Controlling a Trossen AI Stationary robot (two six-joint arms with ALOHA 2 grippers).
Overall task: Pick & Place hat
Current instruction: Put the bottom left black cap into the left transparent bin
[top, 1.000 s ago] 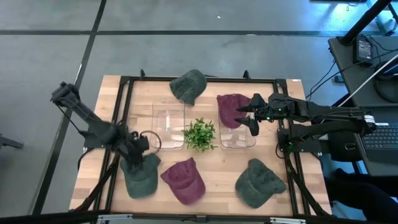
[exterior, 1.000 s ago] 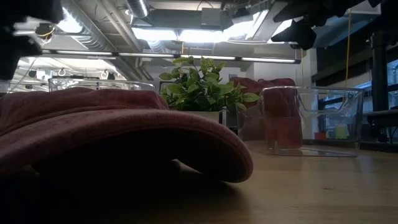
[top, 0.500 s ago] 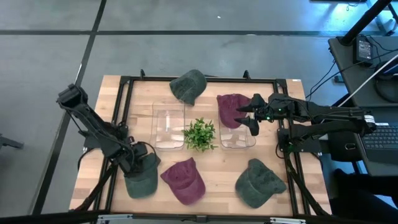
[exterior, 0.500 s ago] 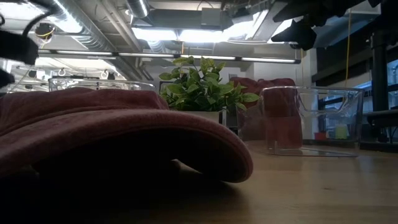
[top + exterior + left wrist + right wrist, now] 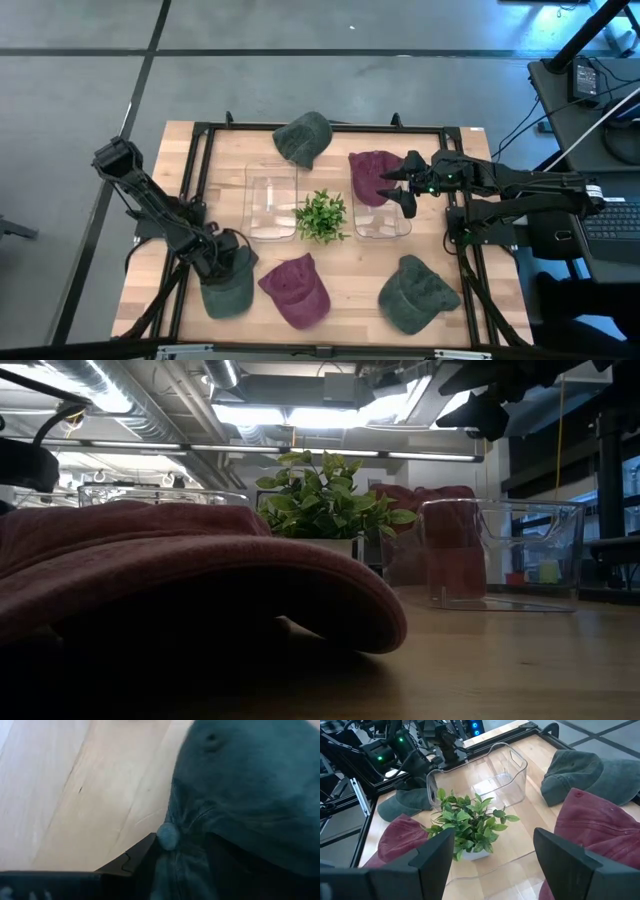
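My left gripper [image 5: 226, 262] [image 5: 180, 860] is low over the near-left green hat [image 5: 228, 290] [image 5: 250, 785], which lies crown up on the wood, and it is part open, closing on the crown. My right gripper [image 5: 401, 186] [image 5: 495, 845] hangs open above the right clear bin [image 5: 388, 226]. A maroon hat [image 5: 372, 176] [image 5: 600, 820] lies in the far end of that bin. In the low view the right gripper [image 5: 482, 410] shows high up and the left arm [image 5: 25, 460] at the left edge. My left gripper does not yet hold the green hat's crown; its two fingers stand apart on either side of the top button [image 5: 167, 835]. The fingers [image 5: 132, 862] come from above, slanting toward the near edge. The hat rests on the table.
A potted plant [image 5: 322, 215] stands between the left clear bin [image 5: 270, 205] and the right one. Another green hat [image 5: 303, 138] lies at the far edge, a maroon hat [image 5: 295, 290] near the middle, and a third green hat [image 5: 415, 295] near right. A black frame [image 5: 200, 150] rims the table.
My left gripper has moved toward the table's near edge and down, from beside the left bin onto the near-left green hat's crown. The hat has stayed where it was.
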